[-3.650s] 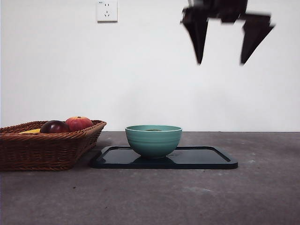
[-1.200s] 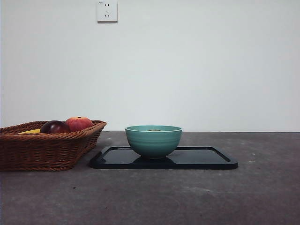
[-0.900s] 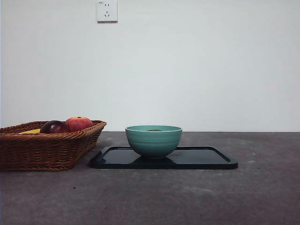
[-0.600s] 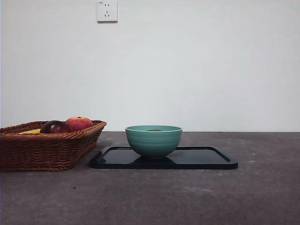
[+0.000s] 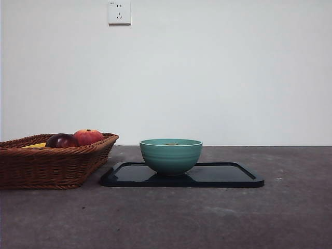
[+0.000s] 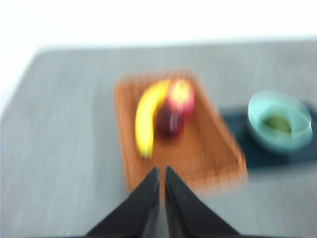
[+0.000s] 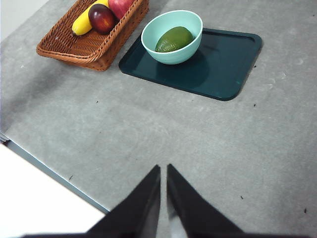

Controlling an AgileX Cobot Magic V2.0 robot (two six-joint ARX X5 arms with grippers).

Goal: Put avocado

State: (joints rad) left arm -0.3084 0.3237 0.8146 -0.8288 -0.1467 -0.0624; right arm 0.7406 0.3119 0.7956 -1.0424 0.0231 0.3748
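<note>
Grey table (image 7: pixel 148 129) bearing dark tray (image 7: pixel 223 64), wicker basket (image 7: pixel 74 44), teal bowl (image 7: pixel 190 22) holding the avocado (image 7: pixel 174 39); right gripper (image 7: pixel 163 171) and left gripper (image 6: pixel 162 173), jaws closed and empty, have withdrawn from above, placement apparently complete.

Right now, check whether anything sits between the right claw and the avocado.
Nothing visible blocks it. The avocado lies uncovered in the teal bowl on the dark tray. The right claw hangs over bare table, jaws shut. The basket of fruit sits off to the side.
</note>
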